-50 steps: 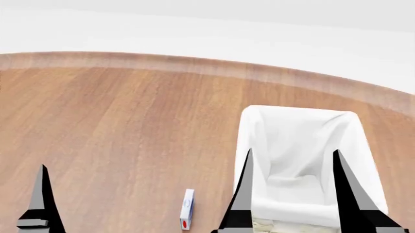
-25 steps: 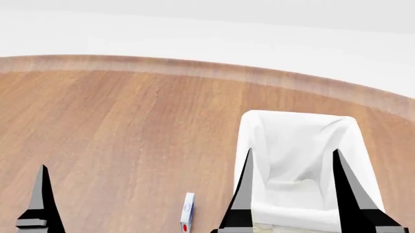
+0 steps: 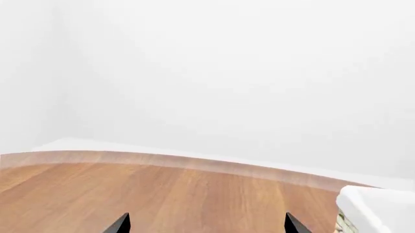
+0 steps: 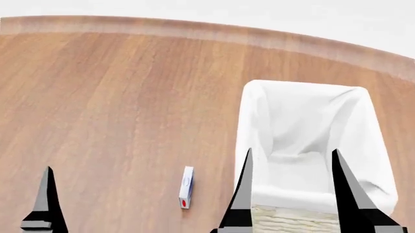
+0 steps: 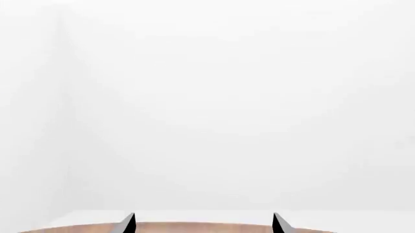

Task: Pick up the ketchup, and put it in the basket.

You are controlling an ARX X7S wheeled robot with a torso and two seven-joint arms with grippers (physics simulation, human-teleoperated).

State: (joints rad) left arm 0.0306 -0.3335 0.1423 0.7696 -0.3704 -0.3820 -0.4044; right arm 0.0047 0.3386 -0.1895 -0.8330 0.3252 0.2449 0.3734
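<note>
Fingers of the right arm stand spread and empty over the cream wicker basket; left arm's fingers likewise spread, empty. No orange-red ketchup bottle shows anywhere on the wooden worktop, so neither arm's advantage can be judged.

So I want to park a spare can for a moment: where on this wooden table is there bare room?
The wooden table is bare from its far edge down to the small white carton, left of the cream wicker basket with white liner. It is crowded only between that carton and the basket.
</note>
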